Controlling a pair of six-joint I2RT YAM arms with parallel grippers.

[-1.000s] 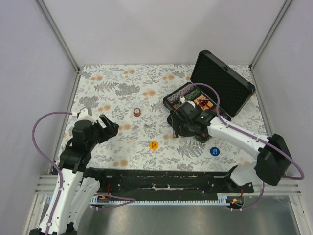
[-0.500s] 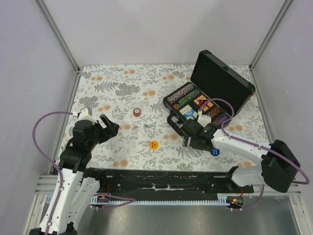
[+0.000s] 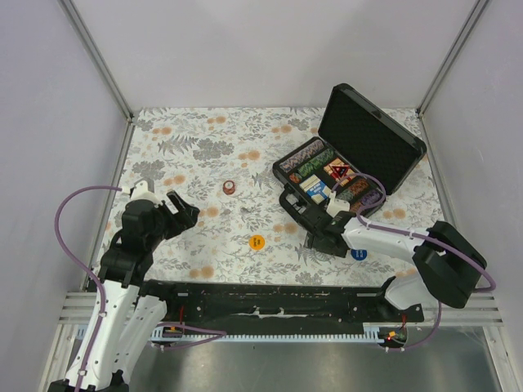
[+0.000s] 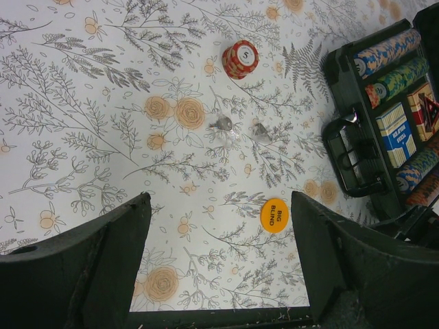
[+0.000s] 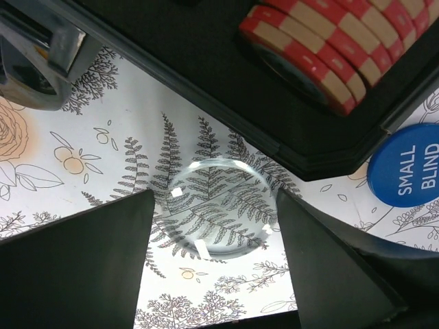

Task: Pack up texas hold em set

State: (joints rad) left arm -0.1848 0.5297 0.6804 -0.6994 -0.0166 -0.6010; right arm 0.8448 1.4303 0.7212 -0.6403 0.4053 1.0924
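- We judged the packing partly done. The black hard case point(image 3: 372, 143) stood open at the far right of the floral table point(image 3: 188, 147), with ridged chip rows point(image 4: 387, 53), a blue card deck point(image 4: 394, 133) and the red triangle point(image 3: 341, 171) already in its compartments.
- Left outside were a reddish chip stack point(image 4: 240, 59), the yellow disc point(image 4: 274, 214), the blue disc point(image 5: 405, 168) just beside the case, and a clear disc point(image 5: 226, 223) (flat, glassy).
- The right gripper point(image 5: 214, 199) stood spread astride that clear disc without touching it.
- The left gripper point(image 4: 221, 199) hung wide apart, holding nothing.

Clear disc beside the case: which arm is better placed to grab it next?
Right. The right gripper hangs open with the clear disc between its jaws, close beside the case. The left gripper, open too, sits far across the table.
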